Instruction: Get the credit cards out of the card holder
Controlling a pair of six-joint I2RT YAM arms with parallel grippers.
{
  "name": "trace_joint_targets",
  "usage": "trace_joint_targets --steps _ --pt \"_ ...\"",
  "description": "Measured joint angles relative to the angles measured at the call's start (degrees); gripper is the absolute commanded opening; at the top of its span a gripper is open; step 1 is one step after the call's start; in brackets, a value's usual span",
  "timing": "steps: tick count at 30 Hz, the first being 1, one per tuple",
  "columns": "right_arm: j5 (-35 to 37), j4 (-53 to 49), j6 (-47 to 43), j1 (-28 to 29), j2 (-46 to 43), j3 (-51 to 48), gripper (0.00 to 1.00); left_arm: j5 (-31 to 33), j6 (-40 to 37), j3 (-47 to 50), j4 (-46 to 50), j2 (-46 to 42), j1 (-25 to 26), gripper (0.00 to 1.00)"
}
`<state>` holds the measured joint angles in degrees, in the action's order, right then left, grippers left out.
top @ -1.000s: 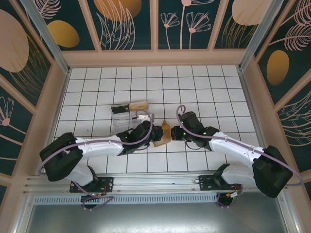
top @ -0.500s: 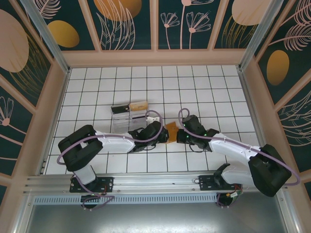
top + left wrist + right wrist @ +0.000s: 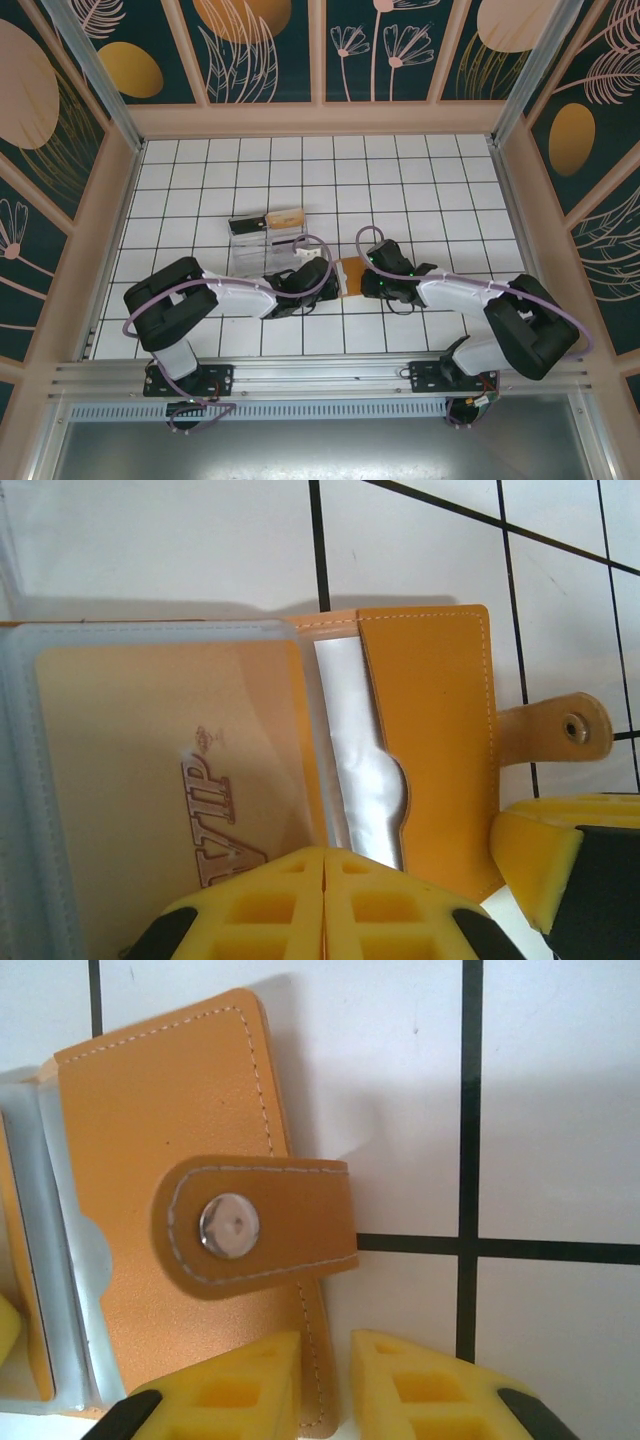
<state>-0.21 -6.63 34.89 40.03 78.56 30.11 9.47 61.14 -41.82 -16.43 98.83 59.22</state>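
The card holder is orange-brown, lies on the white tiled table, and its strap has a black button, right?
Not black: the button on the strap is shiny silver, as the right wrist view shows. The card holder is orange-brown and lies on the white tiled table.

White table ruled with black grid lines: orange-brown card holder lies open and flat at centre, toward the near edge; clear tray sits left of it, slightly farther back.

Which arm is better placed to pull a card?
Left, likely. The left gripper rests shut against the clear sleeve over the VIP credit card; the right gripper is parted at the card holder's snap flap.
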Motion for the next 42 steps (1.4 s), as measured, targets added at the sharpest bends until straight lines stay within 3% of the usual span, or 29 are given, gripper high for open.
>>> trace_joint_targets --steps 10,15,24,42 --pt "1.05 -1.27 -0.02 0.59 -2.54 0.22 0.21 -0.02 0.44 0.33 -0.39 -0.5 0.04 0.1" --pt "2.14 -4.17 -0.33 2.14 -5.62 2.71 0.1 -0.02 0.39 0.17 0.76 -2.01 0.04 0.1" --pt "-1.81 -4.31 -0.61 2.49 -5.7 5.64 0.02 -0.28 0.37 -0.13 1.27 -2.01 0.04 0.1" --pt "-9.22 -3.78 0.22 1.64 -4.81 6.78 0.04 -1.51 -0.04 -2.58 1.18 2.16 0.04 0.08"
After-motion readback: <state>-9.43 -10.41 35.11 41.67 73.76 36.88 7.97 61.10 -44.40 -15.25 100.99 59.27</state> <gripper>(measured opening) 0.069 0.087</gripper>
